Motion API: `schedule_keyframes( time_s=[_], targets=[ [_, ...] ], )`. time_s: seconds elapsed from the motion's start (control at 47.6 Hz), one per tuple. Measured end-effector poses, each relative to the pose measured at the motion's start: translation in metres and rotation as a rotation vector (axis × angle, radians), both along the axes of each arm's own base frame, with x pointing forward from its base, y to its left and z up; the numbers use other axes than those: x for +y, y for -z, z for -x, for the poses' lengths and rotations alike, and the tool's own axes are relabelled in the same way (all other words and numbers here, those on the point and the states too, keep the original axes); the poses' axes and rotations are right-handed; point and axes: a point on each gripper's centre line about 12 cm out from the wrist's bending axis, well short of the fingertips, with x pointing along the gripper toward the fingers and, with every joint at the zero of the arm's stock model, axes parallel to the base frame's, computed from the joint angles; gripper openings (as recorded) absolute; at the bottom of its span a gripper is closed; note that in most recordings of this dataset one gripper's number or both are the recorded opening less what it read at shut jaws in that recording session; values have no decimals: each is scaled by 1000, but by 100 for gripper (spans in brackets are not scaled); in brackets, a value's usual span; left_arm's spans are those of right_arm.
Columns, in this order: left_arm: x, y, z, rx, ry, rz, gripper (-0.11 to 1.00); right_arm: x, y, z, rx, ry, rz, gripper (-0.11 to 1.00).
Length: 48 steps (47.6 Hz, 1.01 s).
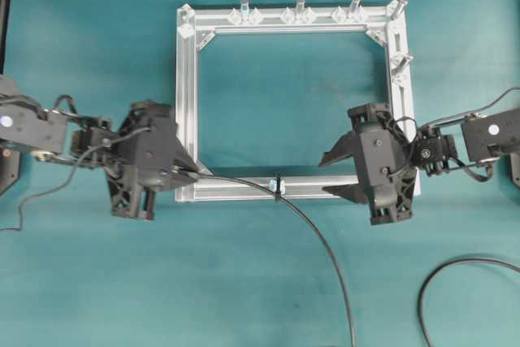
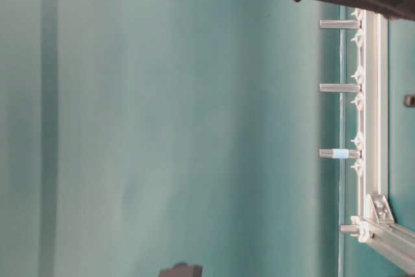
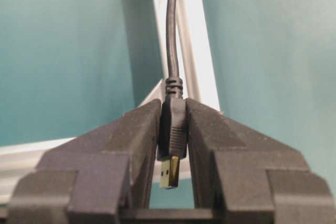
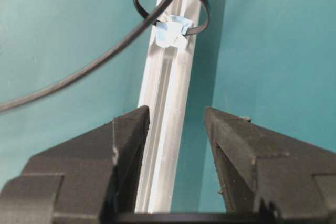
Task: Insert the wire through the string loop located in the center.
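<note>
While I held the plug end of the wire point(image 3: 172, 129) clenched in the left tool point(image 3: 173, 145), its golden tip poked out behind the pads and the cable ran away from me along the near rail of the aluminium frame point(image 1: 185, 103). From overhead, the wire point(image 1: 309, 225) left the left tool point(image 1: 180, 170) at the frame's near-left corner, ran along the near rail to the string loop point(image 1: 277, 184) at its middle, then curved off toward the worktop's point(image 1: 97, 282) near edge. In the right wrist view the cable point(image 4: 84, 69) appeared to pass through the string loop point(image 4: 202, 17), though I could not be sure it was not merely crossing in front. The right tool point(image 4: 176, 124) stood released, jaws astride the rail, with the loop straight ahead along the rail's long axis. I judged the right arm nearer the loop. I counted one loop, one held wire, a second black cable point(image 1: 455, 270) at the near-right corner, and five upright pegs point(image 1: 300, 6).
</note>
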Motion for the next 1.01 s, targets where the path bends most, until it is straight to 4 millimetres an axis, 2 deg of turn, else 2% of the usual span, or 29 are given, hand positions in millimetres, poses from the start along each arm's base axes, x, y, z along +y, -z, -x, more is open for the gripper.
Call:
schedule_keyframes(
  time_s=[0.525,1.008],
  targets=[
    [4,-6,37,25,-8,8,16,0,0,0,0,1,-1,49],
    [5,-2,42,38,-35,31,16,0,1,0,2,1,-1,49]
  ],
)
